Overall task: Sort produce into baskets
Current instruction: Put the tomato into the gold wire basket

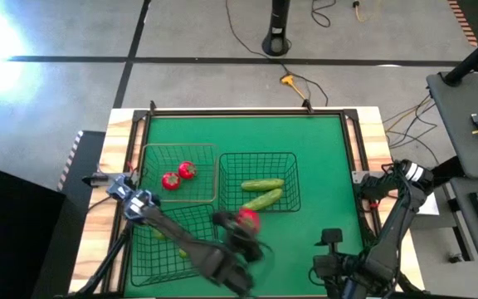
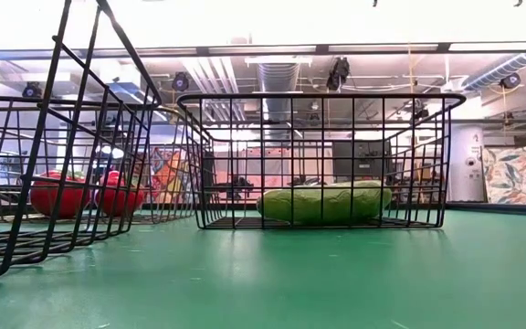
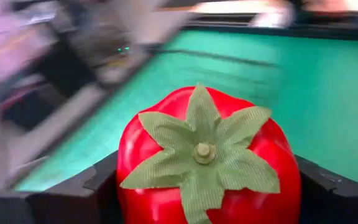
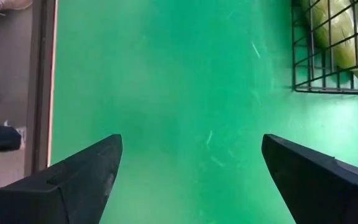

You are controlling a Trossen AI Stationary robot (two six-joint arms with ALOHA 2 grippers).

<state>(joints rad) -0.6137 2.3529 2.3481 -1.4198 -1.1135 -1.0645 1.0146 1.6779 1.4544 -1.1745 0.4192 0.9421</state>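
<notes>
My left gripper (image 1: 247, 223) is shut on a red tomato (image 1: 248, 218) with a green cloth calyx (image 3: 202, 151), above the table just in front of the middle basket (image 1: 258, 158). That basket holds two cucumbers (image 1: 262, 192). Two more tomatoes (image 1: 178, 175) lie in the brownish-wire basket (image 1: 178, 148) at the far left. A third basket (image 1: 143, 266) stands at the near left, under my left arm. My right gripper (image 4: 191, 149) hovers open over bare green table at the near right (image 1: 331, 241), with nothing between its fingers. My left gripper pinches the tomato between its two fingers, one on each of its round sides (image 3: 124, 186). The calyx end faces toward the wrist. The tomato is lifted clear of the table.
The green table top (image 1: 322, 149) has a raised dark frame (image 1: 247, 112) around it. In the low view the cucumber basket (image 2: 322, 100) stands in the middle, and the near-left basket's wall (image 2: 53, 137) crowds the left. Bare green stretches between the middle basket and the right edge.
</notes>
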